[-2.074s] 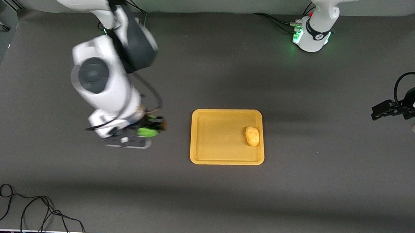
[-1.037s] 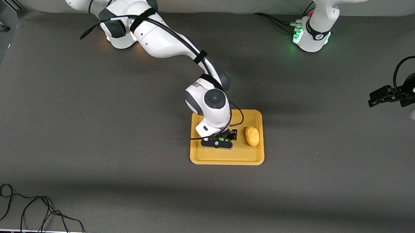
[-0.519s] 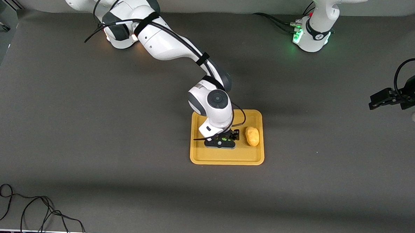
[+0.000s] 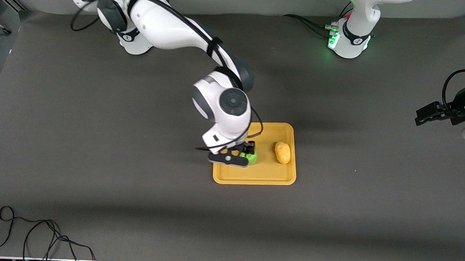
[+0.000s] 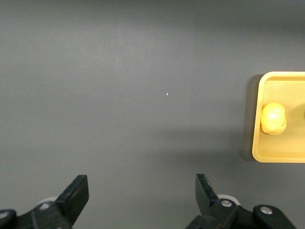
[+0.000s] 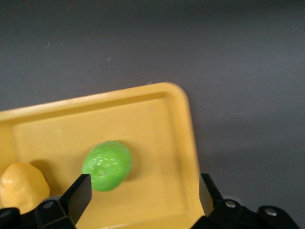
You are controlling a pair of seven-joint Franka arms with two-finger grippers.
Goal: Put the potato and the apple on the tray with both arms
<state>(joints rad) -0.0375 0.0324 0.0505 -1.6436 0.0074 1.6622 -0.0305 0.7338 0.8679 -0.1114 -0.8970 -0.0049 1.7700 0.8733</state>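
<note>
The yellow-orange tray [image 4: 230, 176] lies mid-table. The potato [image 4: 282, 152] lies on it toward the left arm's end, and it also shows in the left wrist view [image 5: 273, 119] and the right wrist view [image 6: 21, 187]. The green apple [image 4: 251, 157] lies on the tray beside the potato, clear in the right wrist view [image 6: 107, 165]. My right gripper [image 4: 239, 154] is open and empty, raised over the tray near the apple; the apple sits free of its fingers. My left gripper [image 4: 427, 115] is open and empty, up over the table near the left arm's end, waiting.
The table is a dark grey mat. A black cable [image 4: 35, 235] lies coiled near the front edge at the right arm's end. The tray's rim [image 6: 188, 124] shows in the right wrist view, and the tray's end shows in the left wrist view [image 5: 257, 143].
My right gripper carried the apple over the tray, lowered it, let go and has now risen and drawn back toward the right arm's end. The apple stays on the tray. The left arm barely moved.
</note>
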